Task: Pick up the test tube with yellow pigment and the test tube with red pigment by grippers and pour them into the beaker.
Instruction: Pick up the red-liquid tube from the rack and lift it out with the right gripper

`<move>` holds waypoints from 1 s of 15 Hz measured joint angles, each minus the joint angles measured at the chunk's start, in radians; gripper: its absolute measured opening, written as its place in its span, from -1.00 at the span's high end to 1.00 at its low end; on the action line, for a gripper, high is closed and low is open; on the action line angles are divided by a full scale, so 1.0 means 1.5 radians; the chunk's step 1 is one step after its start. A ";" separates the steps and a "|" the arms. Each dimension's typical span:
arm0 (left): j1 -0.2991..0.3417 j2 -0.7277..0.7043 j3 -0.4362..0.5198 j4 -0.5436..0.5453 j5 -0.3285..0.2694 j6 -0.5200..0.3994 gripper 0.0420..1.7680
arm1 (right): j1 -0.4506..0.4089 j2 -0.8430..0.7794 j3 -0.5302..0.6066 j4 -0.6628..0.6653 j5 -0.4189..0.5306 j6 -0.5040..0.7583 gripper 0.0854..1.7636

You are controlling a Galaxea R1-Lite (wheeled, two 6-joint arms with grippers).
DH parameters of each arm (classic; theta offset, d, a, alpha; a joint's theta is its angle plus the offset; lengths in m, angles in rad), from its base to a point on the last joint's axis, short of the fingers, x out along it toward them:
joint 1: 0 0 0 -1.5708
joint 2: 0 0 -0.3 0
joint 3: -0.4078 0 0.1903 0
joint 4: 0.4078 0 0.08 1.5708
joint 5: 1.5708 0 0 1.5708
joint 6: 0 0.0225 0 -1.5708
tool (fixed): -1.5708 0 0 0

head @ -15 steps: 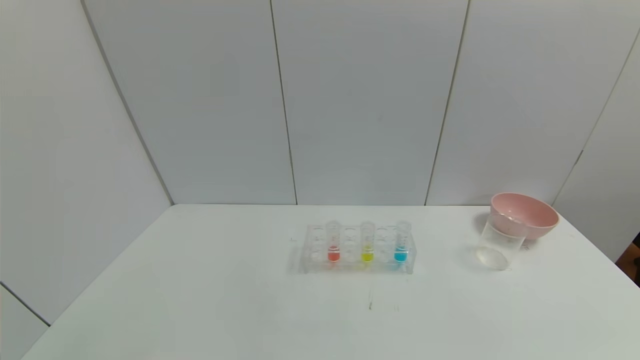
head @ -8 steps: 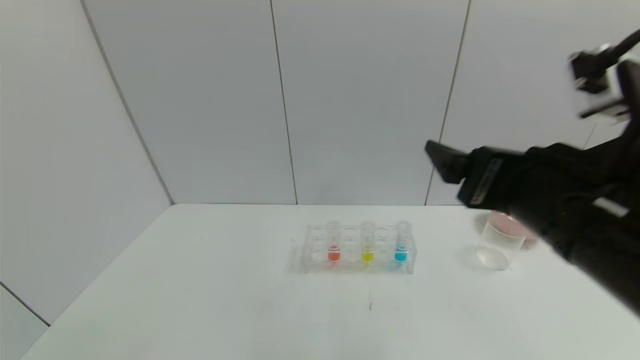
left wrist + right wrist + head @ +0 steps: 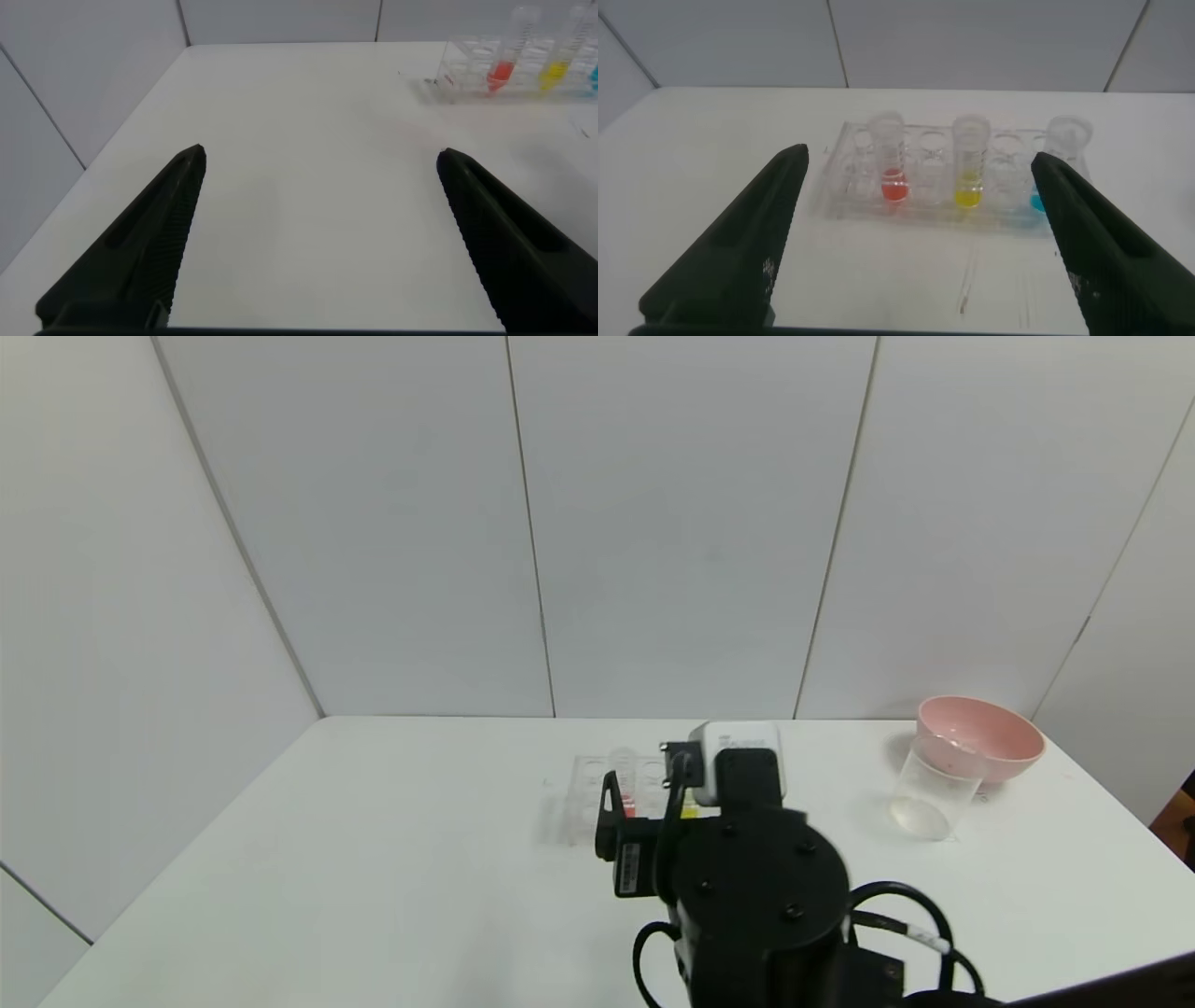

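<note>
Fingers (image 3: 747, 243) of your right gripper (image 3: 920, 243) spread wide: yellow tube (image 3: 969, 161) stands upright dead ahead, red tube (image 3: 889, 159) just beside it.

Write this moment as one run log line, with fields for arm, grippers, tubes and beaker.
arm: right gripper open before rack | left gripper open, idle | red tube, yellow tube: racked | beaker: empty
</note>
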 joint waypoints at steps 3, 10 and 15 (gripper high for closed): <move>0.000 0.000 0.000 0.000 0.000 0.000 -1.00 | 0.004 0.087 -0.038 -0.016 -0.005 -0.002 -0.94; 0.000 0.000 0.000 0.000 0.000 0.000 -1.00 | -0.046 0.210 -0.190 0.014 0.033 0.000 -0.94; 0.000 0.000 0.000 0.000 0.000 0.000 -1.00 | -0.101 0.264 -0.253 0.030 0.096 0.000 -0.94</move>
